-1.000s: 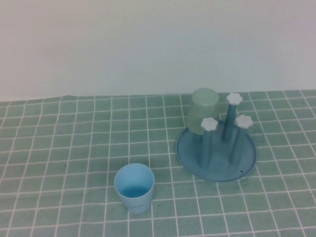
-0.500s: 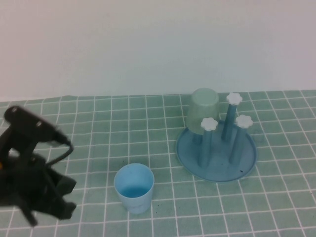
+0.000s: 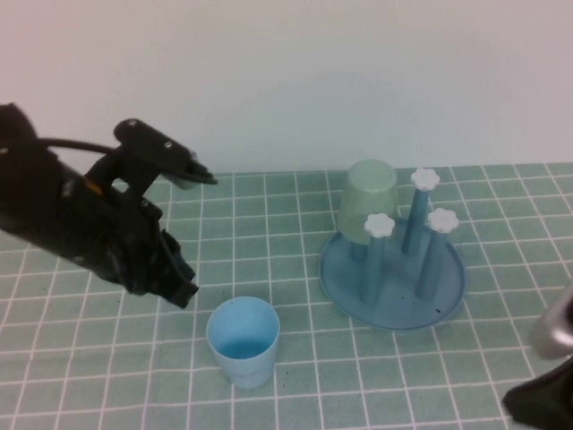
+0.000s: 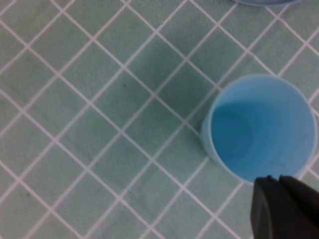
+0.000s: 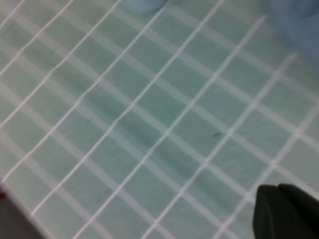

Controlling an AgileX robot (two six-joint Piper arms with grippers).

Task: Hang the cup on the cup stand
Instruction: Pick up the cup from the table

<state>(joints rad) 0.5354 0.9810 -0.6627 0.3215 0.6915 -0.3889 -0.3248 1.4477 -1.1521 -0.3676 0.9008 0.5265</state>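
The light blue cup [image 3: 243,340] stands upright, mouth up, on the green checked cloth, in front and to the left of the cup stand [image 3: 448,300]. The stand is a round blue dish with three upright pegs topped by white flower knobs. My left gripper [image 3: 182,290] hovers just left of the cup, shut and empty. In the left wrist view the cup [image 4: 261,127] lies just beyond the closed fingertips [image 4: 271,185]. My right gripper [image 3: 530,402] is high above the table at the front right corner, shut and empty; its fingertips [image 5: 279,195] are over bare cloth.
A pale green translucent cup [image 3: 367,201] sits upside down over a rear peg of the stand. A white wall runs behind the table. The cloth [image 3: 107,376] spreads around the cup. The stand's blurred edge [image 5: 299,20] shows in the right wrist view.
My left arm has come in from the front left and moved down and toward the cup. My right arm has entered at the front right corner. The cup and stand have not moved.
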